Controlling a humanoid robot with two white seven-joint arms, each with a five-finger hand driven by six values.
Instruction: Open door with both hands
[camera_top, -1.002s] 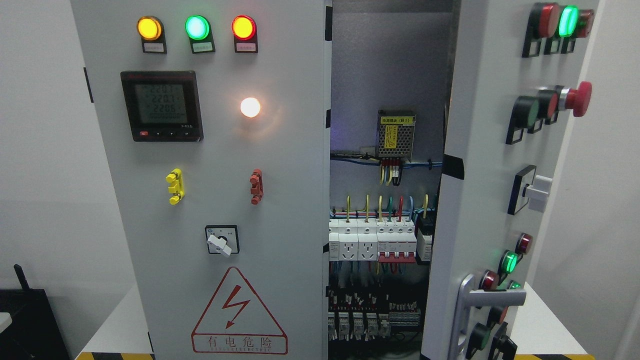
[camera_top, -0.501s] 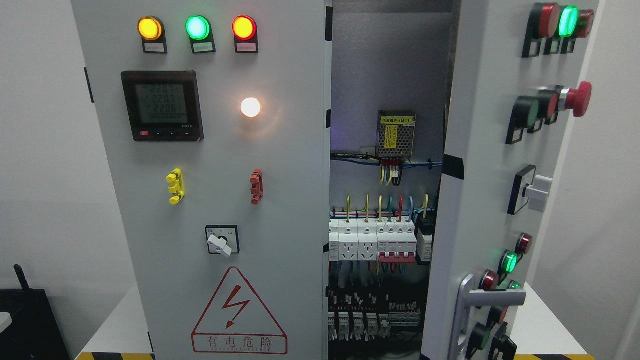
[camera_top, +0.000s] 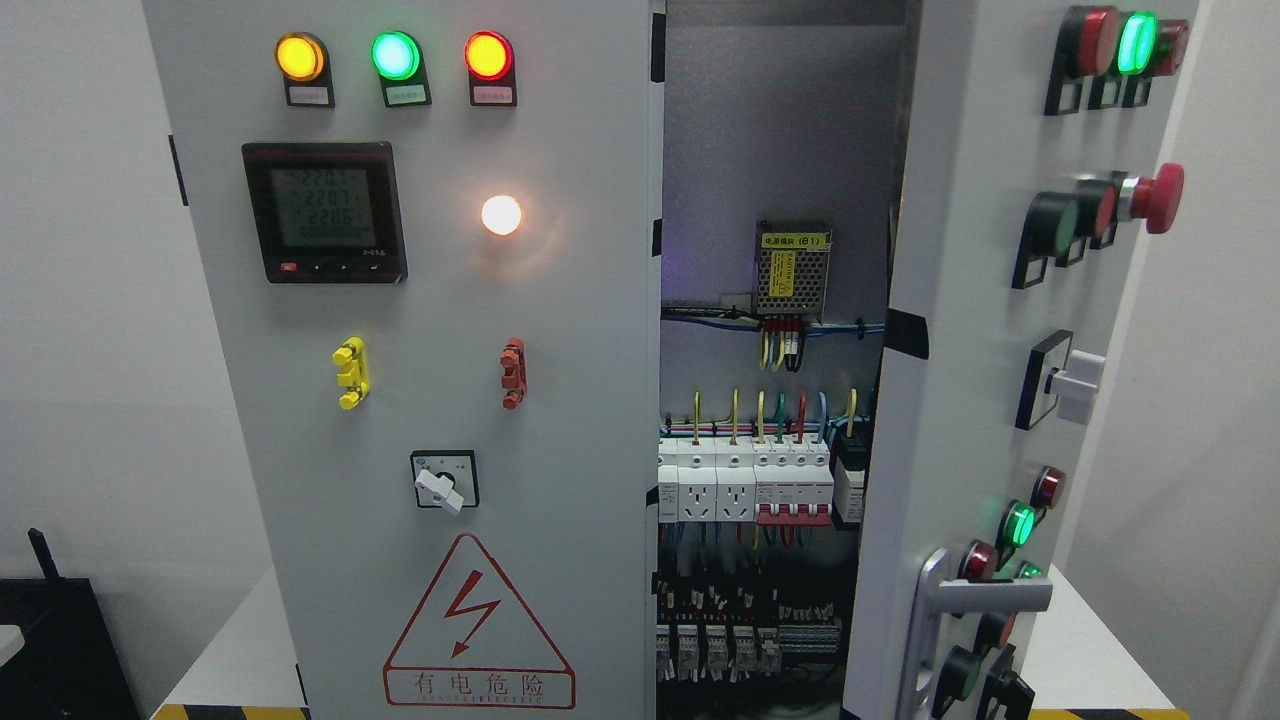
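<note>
A grey electrical cabinet fills the head view. Its left door (camera_top: 420, 420) is closed flat and carries four lit lamps, a meter display (camera_top: 325, 212), a white rotary switch (camera_top: 443, 486) and a red warning triangle. The right door (camera_top: 960, 400) is swung out toward me, seen almost edge-on, with a silver handle (camera_top: 950, 610) low down and buttons along its face, including a red mushroom button (camera_top: 1160, 198). Between the doors the interior (camera_top: 770, 400) shows wiring, a power supply and rows of breakers. Neither of my hands is in view.
The cabinet stands on a white table (camera_top: 1085, 640) with yellow-black tape at its front edge. A black object (camera_top: 50, 640) sits at the lower left. White walls lie behind on both sides.
</note>
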